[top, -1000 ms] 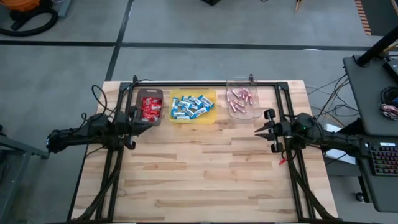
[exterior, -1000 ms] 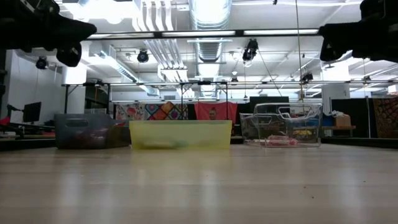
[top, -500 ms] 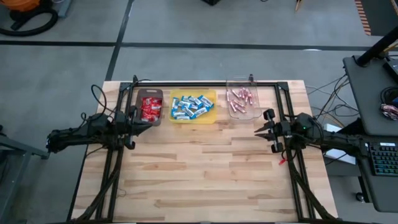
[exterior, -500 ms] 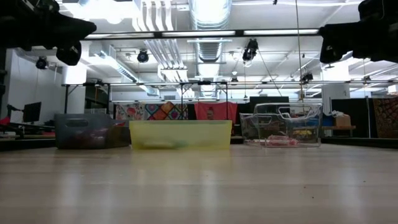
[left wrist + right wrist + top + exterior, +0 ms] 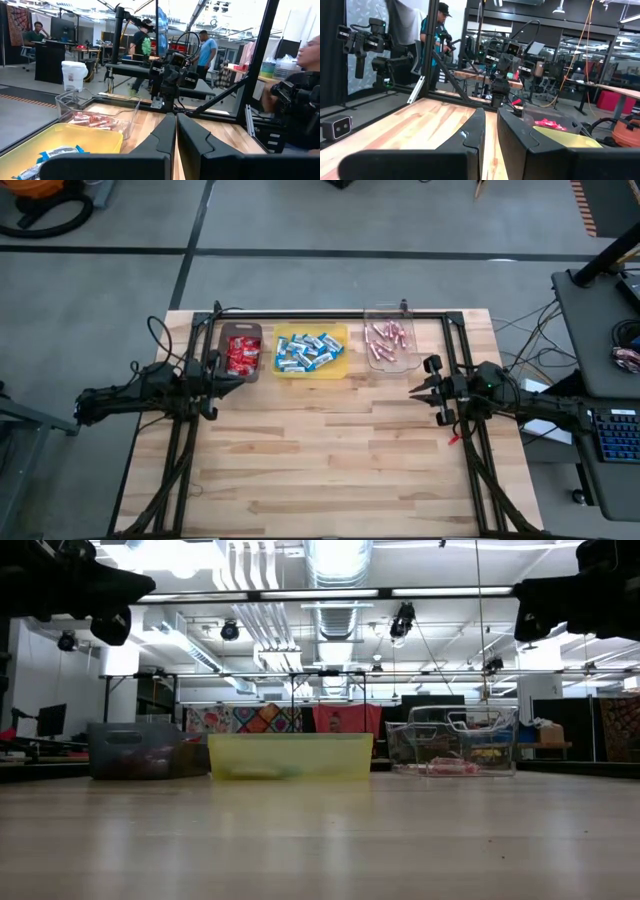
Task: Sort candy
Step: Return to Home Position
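Three plastic bins, far table edge, ahead of both grippers' fingertips:
- brown bin [image 5: 243,352]: red packets [image 5: 240,356], jumbled.
- yellow bin [image 5: 311,351]: blue-and-white bars [image 5: 306,351], mixed headings.
- clear bin [image 5: 389,346]: pink sticks [image 5: 386,335], roughly parallel.

Counts unreadable.

Left gripper [image 5: 238,380]: fingers pressed together, empty. Right gripper [image 5: 414,391]: slim gap, empty.

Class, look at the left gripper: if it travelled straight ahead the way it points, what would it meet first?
Probably the right gripper. The shut left gripper points across the bare table, just in front of the three bins, and the right arm faces it. Depth is unclear.

Brown bin [image 5: 243,353], yellow bin [image 5: 311,352] (clear bin [image 5: 390,348] beside).
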`<state>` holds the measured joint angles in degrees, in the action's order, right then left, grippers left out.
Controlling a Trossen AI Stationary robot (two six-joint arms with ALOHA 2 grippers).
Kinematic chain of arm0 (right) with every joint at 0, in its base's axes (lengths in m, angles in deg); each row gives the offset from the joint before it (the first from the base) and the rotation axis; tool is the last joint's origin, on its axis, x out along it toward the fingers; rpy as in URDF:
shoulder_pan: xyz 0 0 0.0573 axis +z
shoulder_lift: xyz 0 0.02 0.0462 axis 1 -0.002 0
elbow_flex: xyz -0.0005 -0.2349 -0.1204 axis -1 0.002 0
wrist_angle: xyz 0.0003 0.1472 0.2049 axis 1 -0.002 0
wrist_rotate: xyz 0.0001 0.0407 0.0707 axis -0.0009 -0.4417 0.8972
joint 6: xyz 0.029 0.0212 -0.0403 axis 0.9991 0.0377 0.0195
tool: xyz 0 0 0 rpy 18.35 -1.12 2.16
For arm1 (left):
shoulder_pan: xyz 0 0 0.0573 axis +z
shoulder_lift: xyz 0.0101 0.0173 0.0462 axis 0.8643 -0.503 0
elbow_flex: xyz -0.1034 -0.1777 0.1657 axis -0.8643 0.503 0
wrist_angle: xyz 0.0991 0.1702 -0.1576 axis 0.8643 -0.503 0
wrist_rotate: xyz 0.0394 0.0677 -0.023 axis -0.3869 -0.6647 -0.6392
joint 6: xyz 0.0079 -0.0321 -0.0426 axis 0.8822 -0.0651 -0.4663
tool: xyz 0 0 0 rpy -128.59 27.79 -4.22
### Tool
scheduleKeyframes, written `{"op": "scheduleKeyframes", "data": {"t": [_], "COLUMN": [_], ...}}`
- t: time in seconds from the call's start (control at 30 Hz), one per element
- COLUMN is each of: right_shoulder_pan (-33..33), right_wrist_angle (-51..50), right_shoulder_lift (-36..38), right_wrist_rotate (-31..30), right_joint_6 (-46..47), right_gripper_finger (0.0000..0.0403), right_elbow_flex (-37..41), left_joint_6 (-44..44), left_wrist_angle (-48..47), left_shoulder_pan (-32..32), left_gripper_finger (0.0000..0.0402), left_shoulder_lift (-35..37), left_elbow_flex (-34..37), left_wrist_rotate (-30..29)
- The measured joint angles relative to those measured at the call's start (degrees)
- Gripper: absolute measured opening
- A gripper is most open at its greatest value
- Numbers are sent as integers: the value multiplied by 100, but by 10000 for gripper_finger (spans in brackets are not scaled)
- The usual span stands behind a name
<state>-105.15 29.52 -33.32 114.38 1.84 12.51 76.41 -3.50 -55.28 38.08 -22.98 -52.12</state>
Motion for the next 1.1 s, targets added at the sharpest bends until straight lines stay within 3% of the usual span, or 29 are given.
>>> {"op": "scheduleKeyframes", "data": {"t": [1.1], "right_shoulder_pan": [0], "right_wrist_angle": [0], "right_shoulder_lift": [0], "right_wrist_rotate": [-1], "right_joint_6": [-2], "right_gripper_finger": [43], "right_elbow_flex": [-7], "left_joint_6": [0], "left_wrist_angle": [1], "left_shoulder_pan": [0], "left_gripper_finger": [0], "left_shoulder_lift": [-69], "left_elbow_flex": [0], "left_wrist_rotate": [0]}}
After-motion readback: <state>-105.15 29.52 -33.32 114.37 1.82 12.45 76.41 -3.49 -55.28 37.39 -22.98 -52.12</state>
